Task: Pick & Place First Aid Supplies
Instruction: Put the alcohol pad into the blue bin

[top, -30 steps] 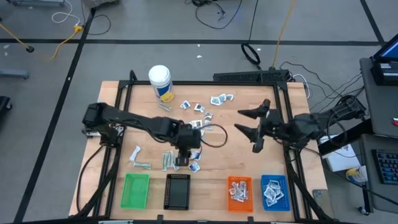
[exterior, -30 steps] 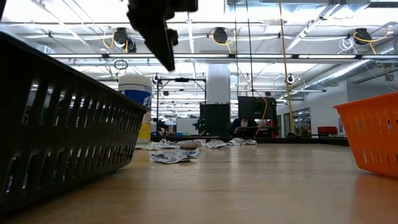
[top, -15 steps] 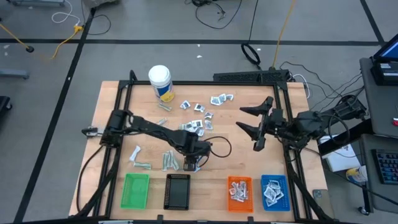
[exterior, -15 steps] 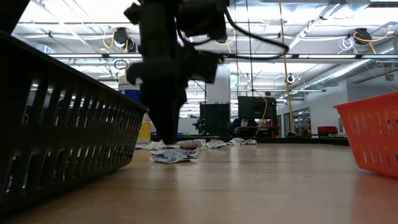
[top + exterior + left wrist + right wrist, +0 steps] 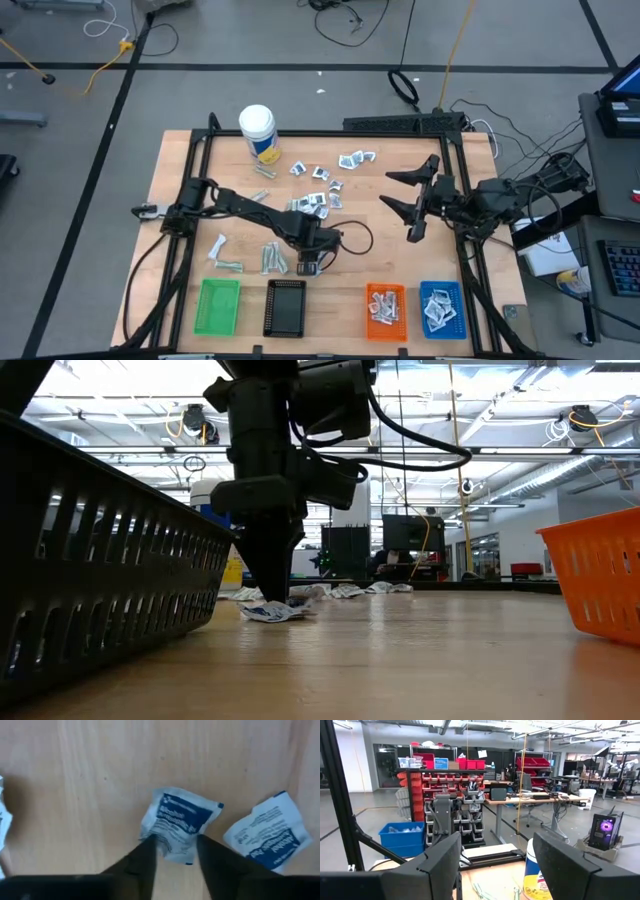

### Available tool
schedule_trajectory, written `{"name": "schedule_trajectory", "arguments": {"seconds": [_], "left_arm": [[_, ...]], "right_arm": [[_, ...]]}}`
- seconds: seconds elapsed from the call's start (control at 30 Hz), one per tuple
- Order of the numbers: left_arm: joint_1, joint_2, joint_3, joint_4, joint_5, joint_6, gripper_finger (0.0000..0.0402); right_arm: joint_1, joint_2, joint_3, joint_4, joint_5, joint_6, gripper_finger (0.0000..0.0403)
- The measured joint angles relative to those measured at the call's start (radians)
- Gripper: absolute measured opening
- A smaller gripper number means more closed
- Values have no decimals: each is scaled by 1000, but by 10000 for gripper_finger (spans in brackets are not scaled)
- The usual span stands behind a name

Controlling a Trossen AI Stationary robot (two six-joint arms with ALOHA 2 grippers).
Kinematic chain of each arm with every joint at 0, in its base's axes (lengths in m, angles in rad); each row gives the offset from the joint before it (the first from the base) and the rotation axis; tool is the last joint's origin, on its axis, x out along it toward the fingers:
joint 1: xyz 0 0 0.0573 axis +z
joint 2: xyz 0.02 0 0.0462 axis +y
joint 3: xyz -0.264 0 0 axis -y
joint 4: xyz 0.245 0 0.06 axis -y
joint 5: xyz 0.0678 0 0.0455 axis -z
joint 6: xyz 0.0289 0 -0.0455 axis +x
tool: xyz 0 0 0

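Observation:
My left gripper point(image 5: 176, 847) points straight down at the table just beyond the black tray point(image 5: 287, 306), and its open fingers stand over a square white-and-blue sachet point(image 5: 180, 817). A second sachet point(image 5: 267, 837) lies flat on the wood right beside it. In the low view the gripper point(image 5: 270, 595) reaches down to the crumpled sachet point(image 5: 270, 610). My right gripper point(image 5: 400, 195) hovers high over the table's right half, open, with nothing between its fingers. My left gripper comes at the sachet from above, fingers pointing down. One fingertip point(image 5: 147, 852) rests on the sachet's wrinkled edge point(image 5: 150, 836) and the other on the opposite edge point(image 5: 200, 832), with the sachet's middle showing in the gap. The sachet lies on the table.
More sachets point(image 5: 325, 180) are scattered at the table's middle, and pale wrapped strips point(image 5: 270, 257) lie left of the gripper. A white bottle point(image 5: 257, 130) stands at the far left. Green point(image 5: 219, 305), orange point(image 5: 385, 306) and blue point(image 5: 441, 306) trays line the near edge.
My left gripper has come down from well above the table onto the sachet, drifting slightly toward the near edge and tipping to point straight down. The sachets have stayed where they lay.

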Motion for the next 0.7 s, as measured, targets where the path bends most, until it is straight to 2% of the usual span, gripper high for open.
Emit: {"name": "schedule_trajectory", "arguments": {"seconds": [0.17, 0.23, 0.43, 0.7], "left_arm": [[2, 12, -1, 4, 23, 3, 35], [3, 12, -1, 2, 34, 3, 11], [7, -23, -6, -21, 45, 4, 6], [57, -232, -20, 15, 47, 7, 3]], "right_arm": [[0, 0, 0, 7, 0, -11, 242], [0, 0, 0, 7, 0, -13, 242], [-9, 0, 0, 42, 0, -34, 242], [-88, 0, 0, 52, 1, 21, 242]]}}
